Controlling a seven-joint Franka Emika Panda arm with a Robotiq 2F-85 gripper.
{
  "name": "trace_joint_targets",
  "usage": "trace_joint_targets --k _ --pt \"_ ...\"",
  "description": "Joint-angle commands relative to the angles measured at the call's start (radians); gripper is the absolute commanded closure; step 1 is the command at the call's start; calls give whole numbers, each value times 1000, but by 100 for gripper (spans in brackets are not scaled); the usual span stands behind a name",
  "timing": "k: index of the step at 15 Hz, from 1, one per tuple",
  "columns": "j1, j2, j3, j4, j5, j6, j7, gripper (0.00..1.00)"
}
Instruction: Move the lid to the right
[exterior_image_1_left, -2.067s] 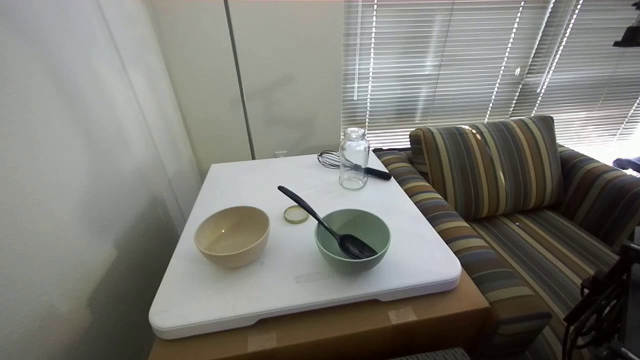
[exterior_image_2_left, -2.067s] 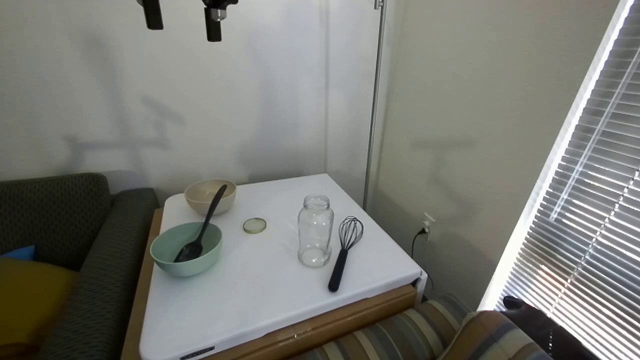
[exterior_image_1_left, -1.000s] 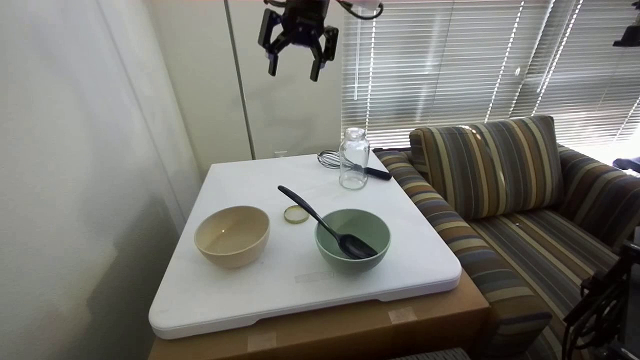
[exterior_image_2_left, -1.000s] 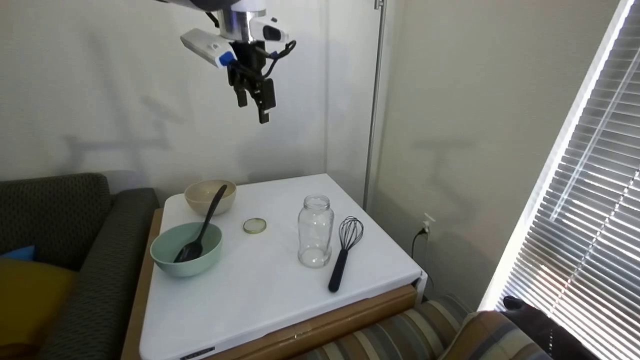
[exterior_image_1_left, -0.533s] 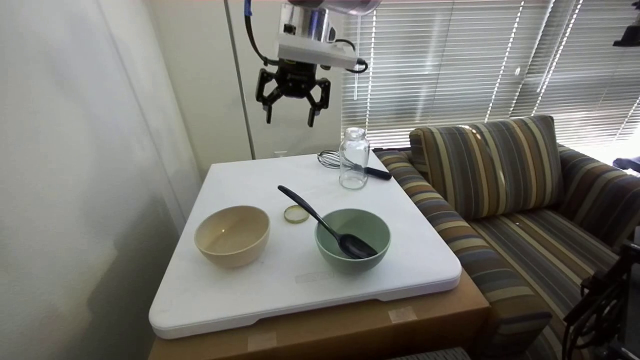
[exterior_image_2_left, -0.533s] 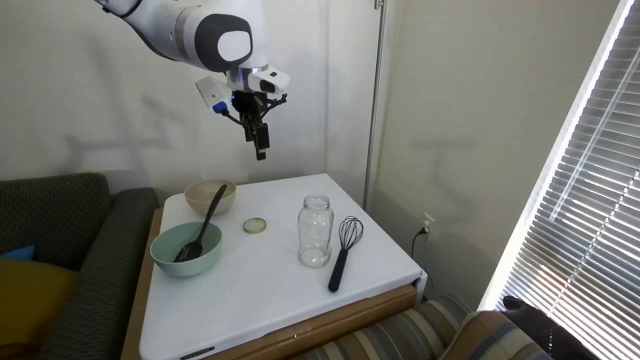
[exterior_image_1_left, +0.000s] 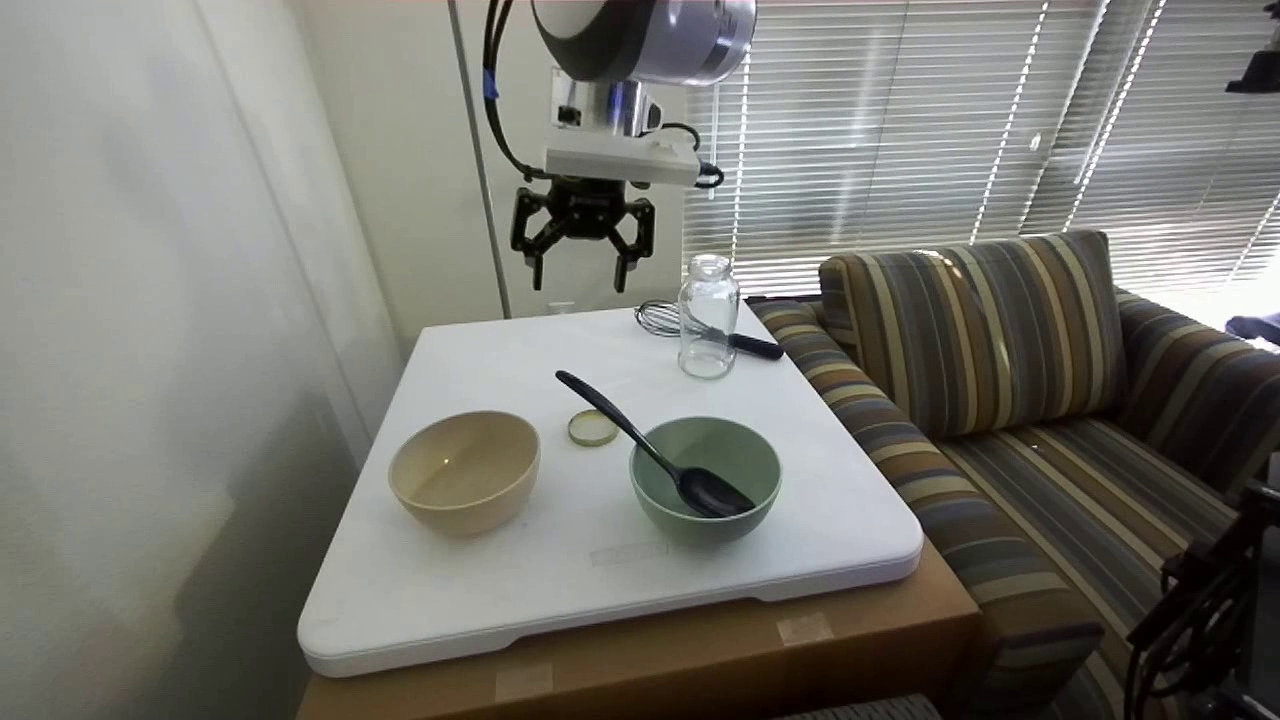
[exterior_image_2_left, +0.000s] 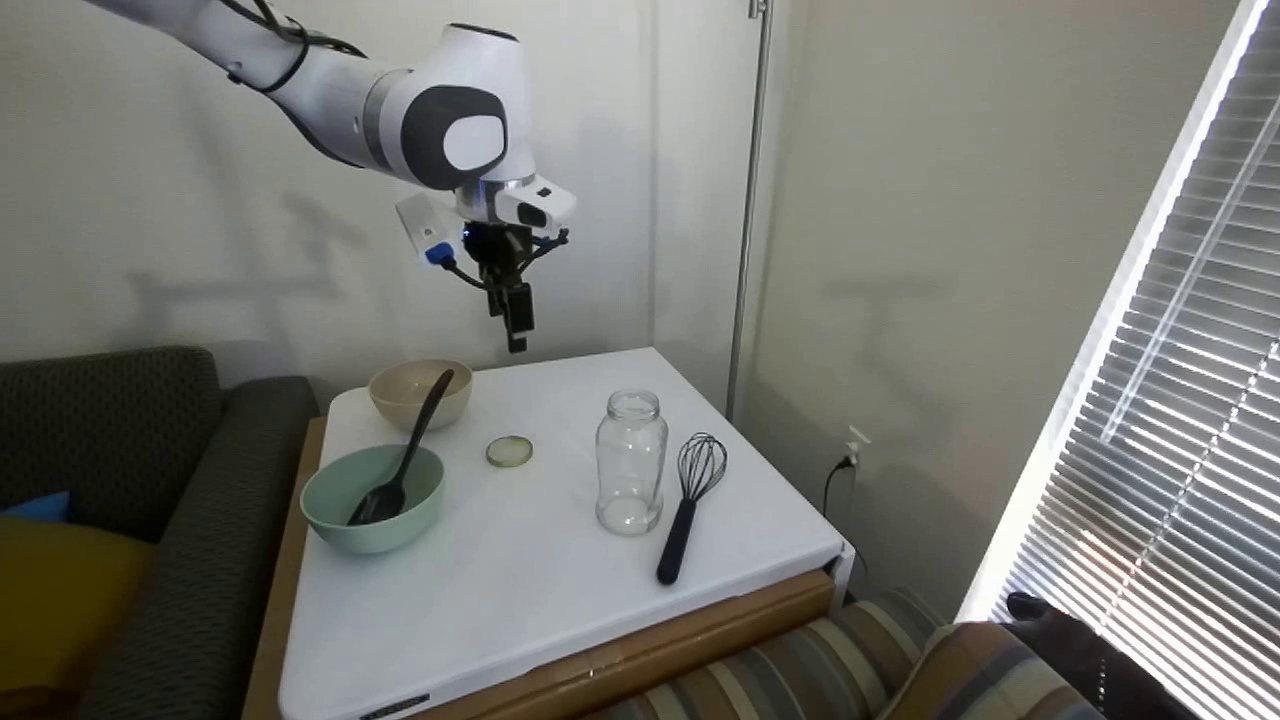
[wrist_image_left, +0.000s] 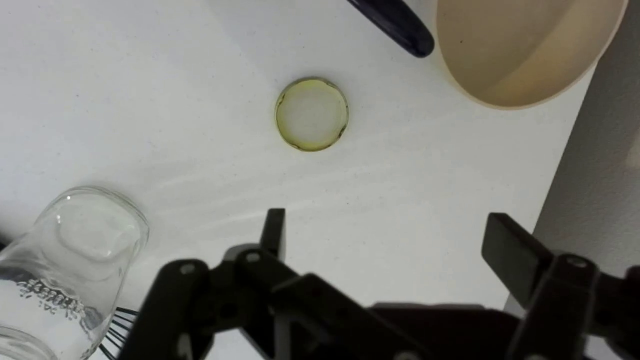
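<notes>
The lid is a small round pale disc with a yellowish rim, lying flat on the white table; it shows in both exterior views (exterior_image_1_left: 592, 429) (exterior_image_2_left: 509, 451) and in the wrist view (wrist_image_left: 312, 114). My gripper (exterior_image_1_left: 579, 286) is open and empty, fingers pointing down, well above the table. It also shows in an exterior view (exterior_image_2_left: 516, 340), where only its side is seen. In the wrist view the gripper (wrist_image_left: 385, 214) has its fingers wide apart with bare table between them; the lid lies above and left of that gap in the picture.
On the white table (exterior_image_1_left: 480, 620) stand a beige bowl (exterior_image_1_left: 465, 475), a green bowl (exterior_image_1_left: 705, 440) holding a black spoon (exterior_image_1_left: 620, 420), and a clear glass jar (exterior_image_1_left: 708, 320). A whisk (exterior_image_2_left: 680, 530) lies beside the jar. A striped armchair (exterior_image_1_left: 980, 340) adjoins the table.
The arm has come into view from above and my gripper has moved down toward the table, staying open. The lid and the other objects have not moved.
</notes>
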Motion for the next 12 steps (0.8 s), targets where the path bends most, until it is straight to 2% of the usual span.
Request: trace_joint_targets --k 1,7,12 --pt "6 -40 -19 -44 -8 38 23 0" --pt "1 76 -49 69 -13 -13 146 0" --pt "18 187 -35 180 -23 -69 151 0"
